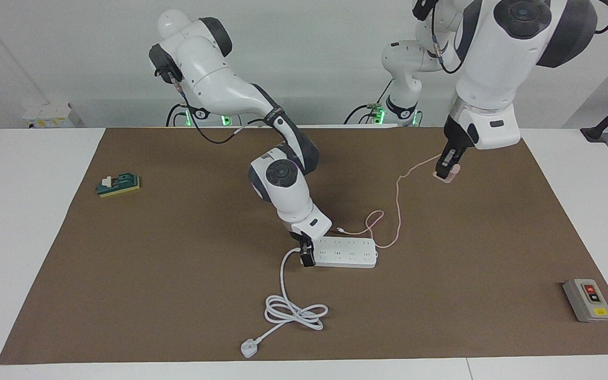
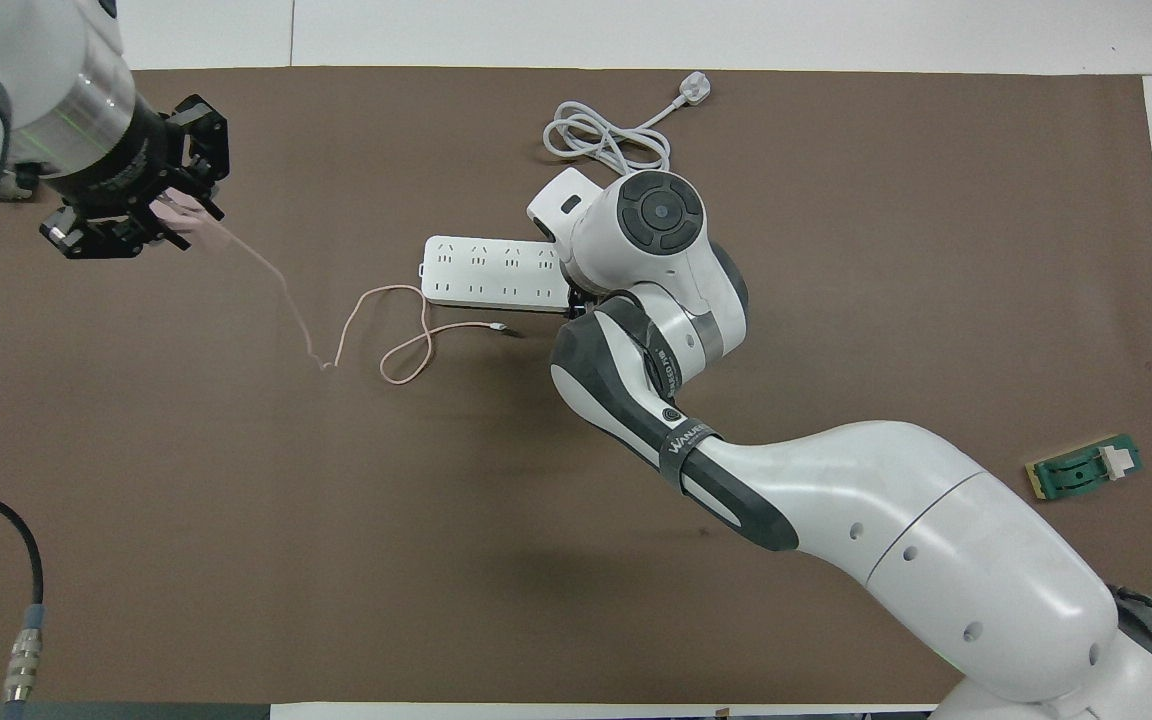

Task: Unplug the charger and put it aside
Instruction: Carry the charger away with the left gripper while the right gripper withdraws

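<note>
The charger (image 1: 447, 177) is held up in the air by the left pincer (image 1: 445, 170), in the upper right of the facing view and the upper left of the overhead view; the pincer is clamped on the pink cube, w/ the fingertips pressed on its sides. It hangs over the brown mat (image 1: 177, 295), toward the left arm's end of the counter (image 1: 19, 253), well apart from the power strip (image 1: 347, 252). The thin pink cable (image 1: 398, 203) is seen to run down from the cube to the mat, where it makes a loop just beside the strip, on the side nearer to the robots; its free end lies near the strip.

The right pincer (image 1: 306, 257) is lowered at the strip's end, approx. at the centre of both views, where the thick white cord (image 1: 283, 274) leaves it. It seems to be pressed on that end, but whether its fingers are apart or together cannot be told. The cord lies coiled on the mat, lower centre in the facing view.

A grey button box (image 1: 587, 300) is seen at lower right of the facing view, and a small green block (image 1: 118, 184) at its left.
</note>
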Motion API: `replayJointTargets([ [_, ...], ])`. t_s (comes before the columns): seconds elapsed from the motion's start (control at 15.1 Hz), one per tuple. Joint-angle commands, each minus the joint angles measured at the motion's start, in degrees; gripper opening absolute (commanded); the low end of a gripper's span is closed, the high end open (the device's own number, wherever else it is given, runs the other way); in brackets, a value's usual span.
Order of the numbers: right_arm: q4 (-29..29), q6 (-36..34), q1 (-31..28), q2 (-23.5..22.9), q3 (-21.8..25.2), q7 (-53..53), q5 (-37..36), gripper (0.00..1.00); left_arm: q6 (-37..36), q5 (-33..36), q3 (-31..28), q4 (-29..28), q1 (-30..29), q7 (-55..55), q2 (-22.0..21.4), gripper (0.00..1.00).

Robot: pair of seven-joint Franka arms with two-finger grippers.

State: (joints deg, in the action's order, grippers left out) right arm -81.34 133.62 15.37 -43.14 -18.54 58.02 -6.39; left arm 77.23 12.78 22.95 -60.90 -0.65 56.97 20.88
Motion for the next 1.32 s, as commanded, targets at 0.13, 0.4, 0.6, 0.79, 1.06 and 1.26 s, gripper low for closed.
replayJointTargets([
  [0.13, 0.65, -4.93, -1.48, 2.53, -0.97, -0.63, -0.91, 1.00, 3.18, -1.97, 0.25, -1.23, -7.41, -28.34, -0.57, 0.00],
  [0.4, 0.48, -12.65, -2.62, 6.22, -0.97, -0.19, -0.82, 1.00, 8.63, -16.53, 0.25, -4.13, -18.14, -48.39, -0.40, 0.00],
  [0.6, 0.57, -20.13, -3.42, 10.44, -0.10, -0.10, -0.91, 1.00, 11.01, -26.37, 0.25, -8.87, -23.50, -57.73, -0.57, 0.00],
  [0.79, 0.22, -24.28, -6.75, 14.22, 0.26, -0.63, -1.26, 1.00, 12.94, -35.43, 0.25, -14.40, -27.29, -64.32, -0.84, 0.00],
  [1.06, -1.10, -26.72, -11.41, 19.75, 0.52, -6.84, -1.43, 1.00, 13.30, -44.15, 0.25, -23.54, -31.33, -72.85, -2.24, 0.00],
  [1.26, -1.02, -32.26, -16.33, 23.18, 0.35, -15.29, -1.35, 1.00, 17.50, -52.23, 0.25, -37.40, -35.81, -83.47, -8.46, 0.00],
])
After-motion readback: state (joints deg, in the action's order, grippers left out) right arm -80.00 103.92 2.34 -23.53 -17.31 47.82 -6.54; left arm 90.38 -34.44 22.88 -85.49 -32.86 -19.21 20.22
